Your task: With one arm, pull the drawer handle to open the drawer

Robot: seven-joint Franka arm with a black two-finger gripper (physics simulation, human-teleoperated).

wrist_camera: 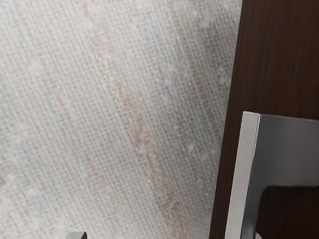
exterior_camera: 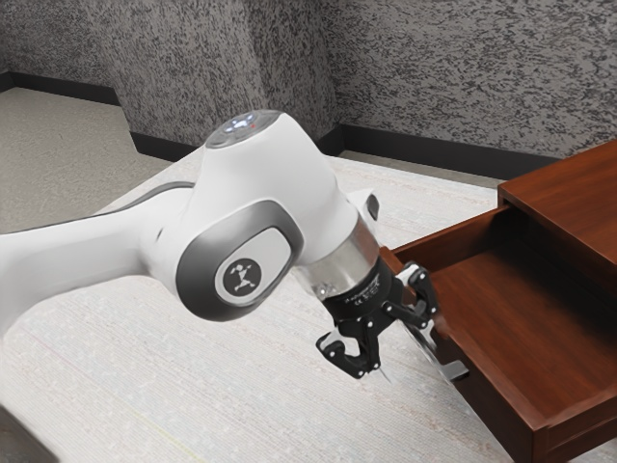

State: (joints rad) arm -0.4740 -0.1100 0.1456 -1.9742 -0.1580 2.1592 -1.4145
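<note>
Exterior view: the drawer [exterior_camera: 511,318] stands pulled out, with the gripper [exterior_camera: 386,333] spread wide at its front edge, holding nothing. Wrist view: the silver handle [wrist_camera: 279,154] sits close against dark wood.

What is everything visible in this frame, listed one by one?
cabinet: one, reddish-brown wood, exterior view's right.
drawer: one, same wood, pulled out of it.
handle: one, silver metal, on the drawer front.
surface: one, pale woven, under everything.
walls: several faces, speckled grey with black baseboard, behind.
arm: one, white and grey, from the exterior view's left.
claw: one, black, open, beside the handle.
</note>
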